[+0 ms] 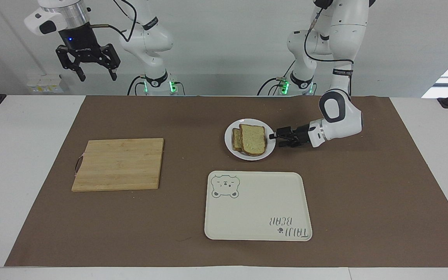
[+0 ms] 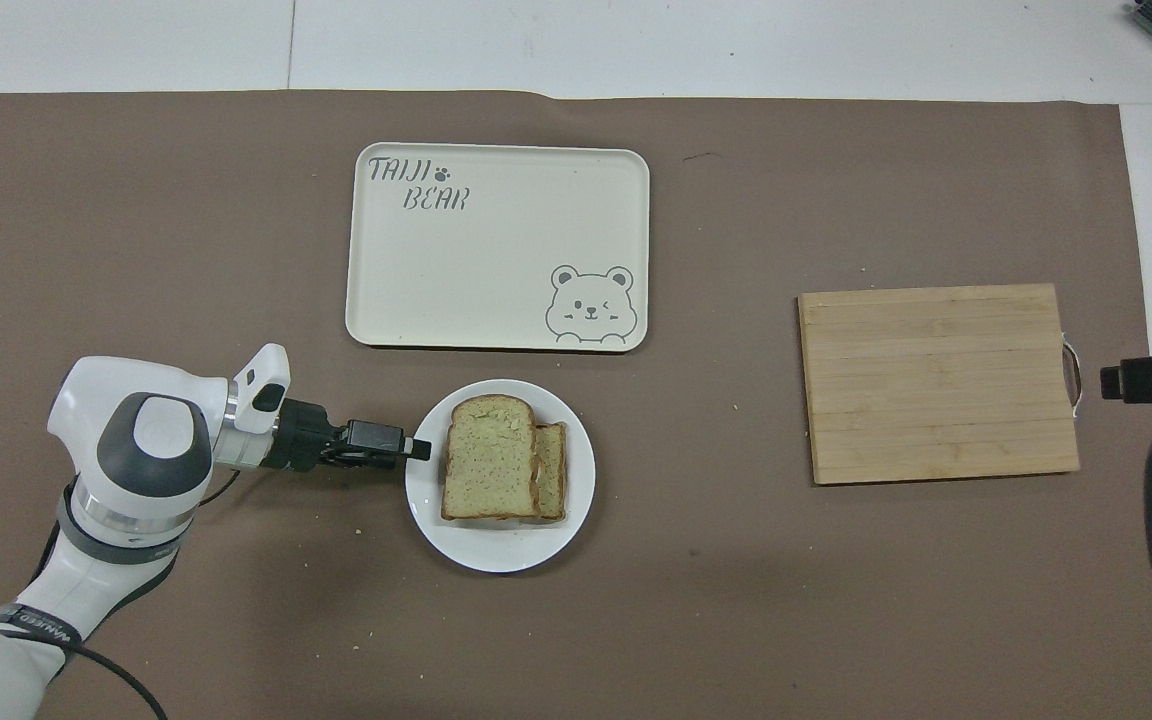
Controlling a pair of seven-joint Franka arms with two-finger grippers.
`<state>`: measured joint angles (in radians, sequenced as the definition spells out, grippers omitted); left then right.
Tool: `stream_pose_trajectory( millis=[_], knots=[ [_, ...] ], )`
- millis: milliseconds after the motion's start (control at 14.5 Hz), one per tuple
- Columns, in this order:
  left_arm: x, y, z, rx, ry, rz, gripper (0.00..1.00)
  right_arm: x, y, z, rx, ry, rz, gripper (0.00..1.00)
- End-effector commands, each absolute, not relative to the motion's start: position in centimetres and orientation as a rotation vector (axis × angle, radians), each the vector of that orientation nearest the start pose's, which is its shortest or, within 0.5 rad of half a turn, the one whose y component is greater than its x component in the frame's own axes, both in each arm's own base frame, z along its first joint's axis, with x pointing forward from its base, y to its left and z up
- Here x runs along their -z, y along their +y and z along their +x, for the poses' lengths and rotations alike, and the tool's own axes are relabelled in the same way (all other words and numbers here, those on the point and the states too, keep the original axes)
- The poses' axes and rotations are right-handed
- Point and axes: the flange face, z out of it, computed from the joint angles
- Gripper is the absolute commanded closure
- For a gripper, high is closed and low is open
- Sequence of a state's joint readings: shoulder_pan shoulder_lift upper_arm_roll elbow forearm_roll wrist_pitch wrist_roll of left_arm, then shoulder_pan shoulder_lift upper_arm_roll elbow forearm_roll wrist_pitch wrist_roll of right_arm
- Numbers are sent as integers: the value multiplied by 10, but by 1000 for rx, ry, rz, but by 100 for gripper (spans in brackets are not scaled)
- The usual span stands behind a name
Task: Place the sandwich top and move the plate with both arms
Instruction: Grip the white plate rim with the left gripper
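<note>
The left claw (image 1: 273, 137) lies low and level, reaching in sideways from the left arm's end of the counter (image 1: 21, 155), and its tips are at the rim of the plate (image 1: 230, 134); seen from overhead they overlap that rim. Its fingers are parted, gripping nothing. Whether they touch the plate cannot be told.

The plate is small, round and white, and sits on the brown mat (image 1: 364, 186) about midway along the counter, nearer to the robots than the tray (image 1: 255, 210). On it lies the sandwich top (image 1: 253, 139), a pale speckled slice with a brown crust, resting flat over a second slice (image 1: 236, 139) whose edge shows out from under it toward the right arm's end. The top slice is just beside the left claw's tips but apart from them.

The tray is cream, rectangular, with a bear drawing and lettering.

Toward the right arm's end of the counter a wooden cutting board (image 1: 119, 164) lies flat on the mat, well apart from the plate.

The right claw (image 1: 88, 69) hangs high in the air above the right arm's end of the counter, pointing down, released and carrying nothing; that arm waits.
</note>
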<state>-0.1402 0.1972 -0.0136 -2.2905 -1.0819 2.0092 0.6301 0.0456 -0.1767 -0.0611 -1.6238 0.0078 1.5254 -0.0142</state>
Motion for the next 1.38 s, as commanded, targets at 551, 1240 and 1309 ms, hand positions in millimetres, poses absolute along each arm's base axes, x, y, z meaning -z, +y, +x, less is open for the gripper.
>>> stream_pose_trajectory(
  millis=[551,1240,1309],
  knots=[
    [-260,-130,476,257,-36,2163,22,-690,-13,487,118,-28,-3125,0],
    [-260,-136,474,269,-42,2158,56,-690,-13,487,118,-28,-3125,0],
    [-260,-136,474,268,-44,2158,62,-690,-13,487,118,-28,-3125,0]
  ],
)
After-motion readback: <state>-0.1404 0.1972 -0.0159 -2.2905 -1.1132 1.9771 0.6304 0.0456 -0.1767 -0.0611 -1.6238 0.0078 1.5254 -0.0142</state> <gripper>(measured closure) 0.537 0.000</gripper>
